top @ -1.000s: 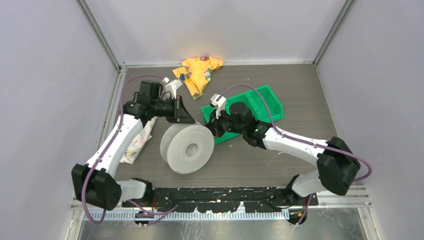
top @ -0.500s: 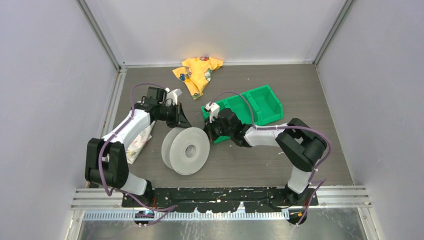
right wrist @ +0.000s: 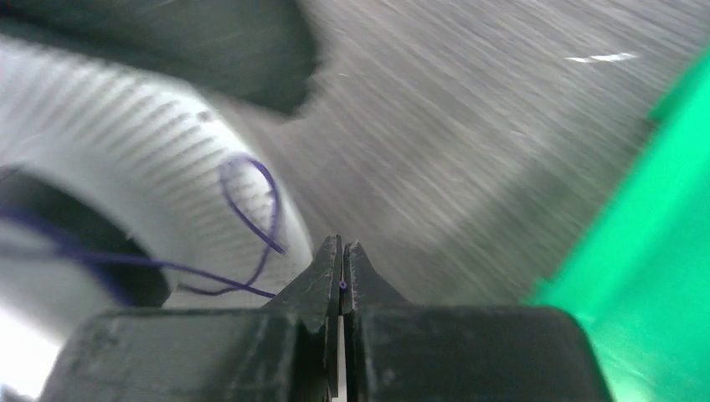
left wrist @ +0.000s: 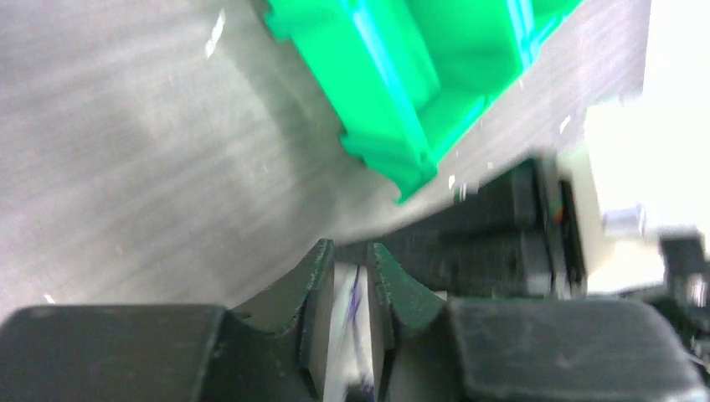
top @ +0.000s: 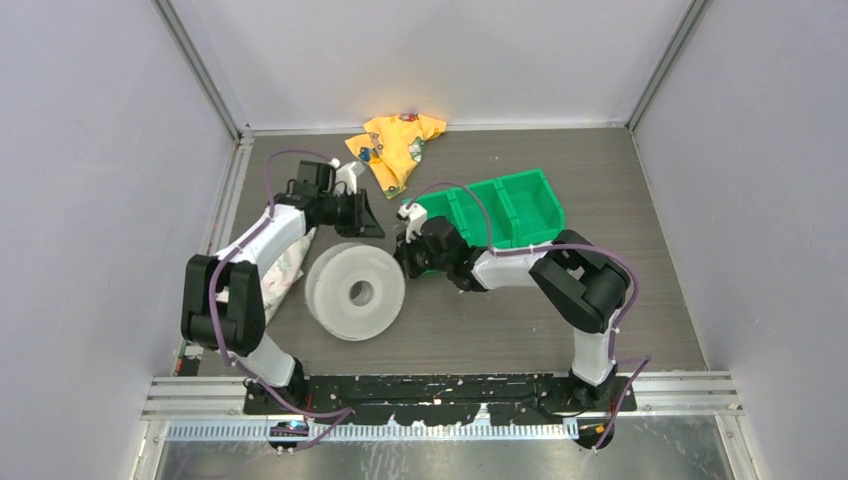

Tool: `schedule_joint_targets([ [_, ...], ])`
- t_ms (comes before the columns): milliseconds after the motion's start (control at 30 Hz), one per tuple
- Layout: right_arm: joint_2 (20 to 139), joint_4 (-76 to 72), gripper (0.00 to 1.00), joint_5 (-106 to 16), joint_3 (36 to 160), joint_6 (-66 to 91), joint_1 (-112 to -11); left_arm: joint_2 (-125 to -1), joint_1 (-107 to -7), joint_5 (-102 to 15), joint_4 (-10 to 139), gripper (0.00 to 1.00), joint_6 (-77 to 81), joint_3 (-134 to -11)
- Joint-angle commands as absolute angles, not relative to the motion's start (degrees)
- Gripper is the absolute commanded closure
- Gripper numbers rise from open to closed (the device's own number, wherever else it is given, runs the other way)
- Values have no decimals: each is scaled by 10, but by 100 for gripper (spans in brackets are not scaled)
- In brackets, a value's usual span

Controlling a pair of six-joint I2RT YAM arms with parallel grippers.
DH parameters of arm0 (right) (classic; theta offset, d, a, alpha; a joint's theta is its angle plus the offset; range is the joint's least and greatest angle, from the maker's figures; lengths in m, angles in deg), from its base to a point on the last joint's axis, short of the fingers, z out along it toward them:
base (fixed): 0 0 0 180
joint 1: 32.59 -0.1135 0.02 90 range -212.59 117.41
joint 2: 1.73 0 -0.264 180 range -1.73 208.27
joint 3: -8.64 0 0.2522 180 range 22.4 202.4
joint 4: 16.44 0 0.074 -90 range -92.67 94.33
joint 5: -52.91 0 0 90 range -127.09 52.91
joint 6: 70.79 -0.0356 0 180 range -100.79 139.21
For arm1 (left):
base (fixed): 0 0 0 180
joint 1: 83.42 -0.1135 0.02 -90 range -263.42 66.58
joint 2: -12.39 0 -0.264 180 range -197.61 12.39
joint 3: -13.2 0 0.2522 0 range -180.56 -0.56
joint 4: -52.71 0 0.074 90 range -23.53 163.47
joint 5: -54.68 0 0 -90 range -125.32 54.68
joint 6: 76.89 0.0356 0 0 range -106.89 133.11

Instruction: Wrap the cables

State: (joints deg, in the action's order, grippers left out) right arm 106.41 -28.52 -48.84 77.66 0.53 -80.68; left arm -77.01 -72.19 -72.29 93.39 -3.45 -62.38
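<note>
Cable (right wrist: 275, 205) pinched in right gripper (right wrist: 342, 251), looping left.

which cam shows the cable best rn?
Right wrist: the cable loops in clear view over the pale spool and runs into the shut right tool. Top external: too thin to make out. Left wrist: only a blurred purplish streak, maybe the cable.

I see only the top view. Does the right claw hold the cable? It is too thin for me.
Observer: Yes. The right wrist view shows the right claw shut on the cable, pinched at its tips.
Operator: Where does it run from there?
Observer: It loops over the ribbed spool close by.
Operator: And the left claw?
Observer: Its jaws stand slightly apart, something pale and blurred in the gap; whether it grips, I cannot tell.
</note>
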Motion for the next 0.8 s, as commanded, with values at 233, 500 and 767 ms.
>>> schedule_joint_targets([
  [233, 1081, -348, 100, -522, 841, -37, -842, -829, -745, -689, 814, 72, -43, -676],
  [500, 1103, -341, 99, -532, 864, -44, -842, -797, -762, -667, 840, 70, -68, -727],
  [767, 1123, -355, 99, -543, 874, -63, -847, -670, -809, -385, 1041, 64, -118, -752],
])
